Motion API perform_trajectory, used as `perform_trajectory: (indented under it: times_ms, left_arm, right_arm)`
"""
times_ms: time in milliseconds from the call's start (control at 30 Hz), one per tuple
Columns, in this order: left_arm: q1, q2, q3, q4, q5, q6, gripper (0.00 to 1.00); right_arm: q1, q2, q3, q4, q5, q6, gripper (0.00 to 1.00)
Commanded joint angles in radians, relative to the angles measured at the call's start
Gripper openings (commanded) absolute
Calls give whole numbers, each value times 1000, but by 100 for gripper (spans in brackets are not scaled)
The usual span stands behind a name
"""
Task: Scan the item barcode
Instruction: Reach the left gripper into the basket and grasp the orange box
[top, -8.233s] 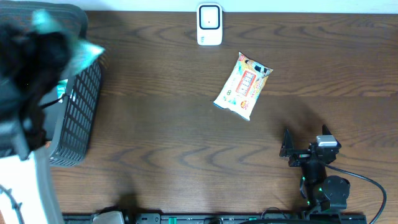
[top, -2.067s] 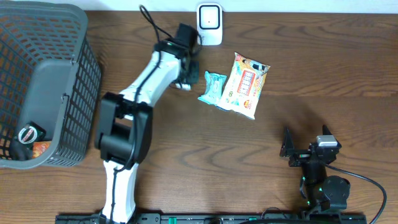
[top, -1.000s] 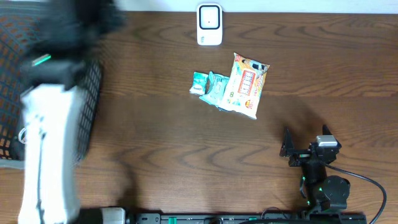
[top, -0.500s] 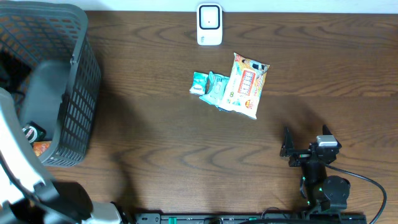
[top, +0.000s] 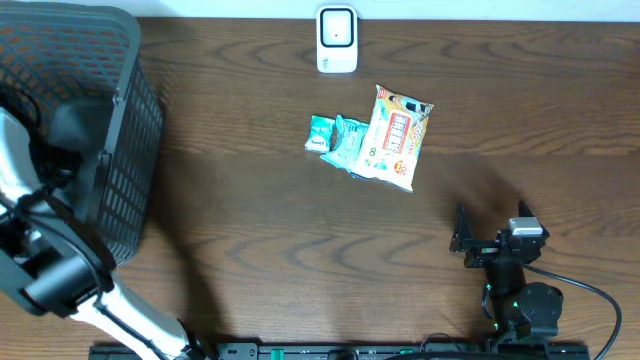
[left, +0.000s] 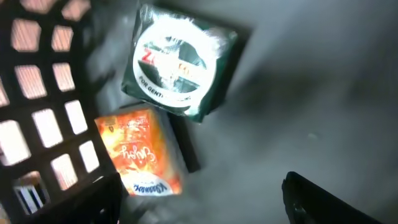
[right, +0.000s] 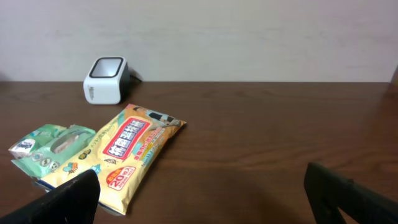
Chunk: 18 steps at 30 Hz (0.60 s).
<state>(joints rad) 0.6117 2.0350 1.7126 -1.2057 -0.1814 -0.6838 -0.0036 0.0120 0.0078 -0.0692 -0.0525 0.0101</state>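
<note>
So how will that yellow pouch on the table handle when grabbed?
The yellow pouch lies flat and looks like glossy film, so it is probably light, floppy and slippery. It touches the green packet, so pushing it may drag that along too.

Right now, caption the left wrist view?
Open tool over a green packet and an orange packet in the basket.
</note>
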Motion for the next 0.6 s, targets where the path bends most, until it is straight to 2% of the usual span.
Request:
perform_trajectory:
  times_ms: [0, 300, 567]
  left_arm:
    - [1, 41, -12, -13, -31, -78, 81]
    - [2, 69, -84, -12, -66, -168, 81]
    - [2, 69, -164, 27, -82, -172, 81]
  right_arm:
    - [-3, -5, -2, -3, 1, -8, 99]
    - [-3, -5, -2, -3, 1, -8, 99]
    - [-3, -5, -2, -3, 1, -8, 99]
